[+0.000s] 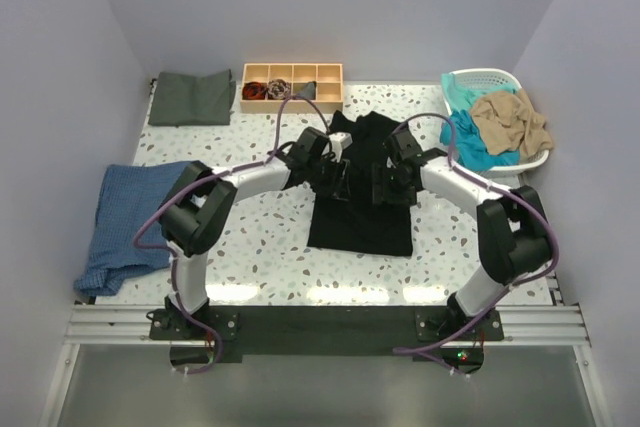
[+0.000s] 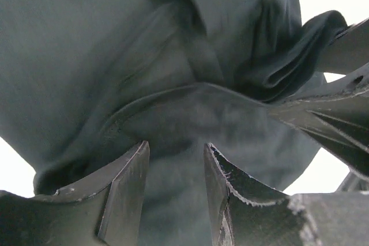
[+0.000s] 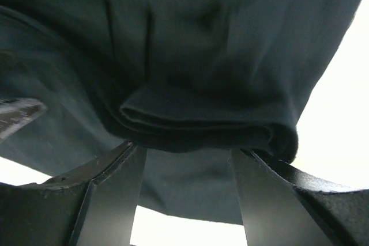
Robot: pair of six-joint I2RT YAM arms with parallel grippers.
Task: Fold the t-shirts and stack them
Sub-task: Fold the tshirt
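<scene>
The large black t-shirt (image 1: 360,217) lies partly folded in the middle of the table, its far part bunched up. My left gripper (image 1: 337,182) and right gripper (image 1: 385,187) hang over its upper half, side by side. In the left wrist view the black cloth (image 2: 173,56) fills the frame and the gripper (image 2: 176,145) has its jaws apart just over it. In the right wrist view the gripper (image 3: 184,151) is wide open, with a thick folded edge of the shirt (image 3: 202,122) at its fingertips. A dark grey-green shirt (image 1: 190,97) lies folded at the back left. Teal (image 1: 470,137) and tan (image 1: 512,119) shirts lie in the basket.
A white laundry basket (image 1: 490,77) stands at the back right. A wooden divided tray (image 1: 292,72) with small dark-red and grey cloth bundles stands at the back centre. A blue cloth (image 1: 130,222) lies at the left edge. Side walls close in the table.
</scene>
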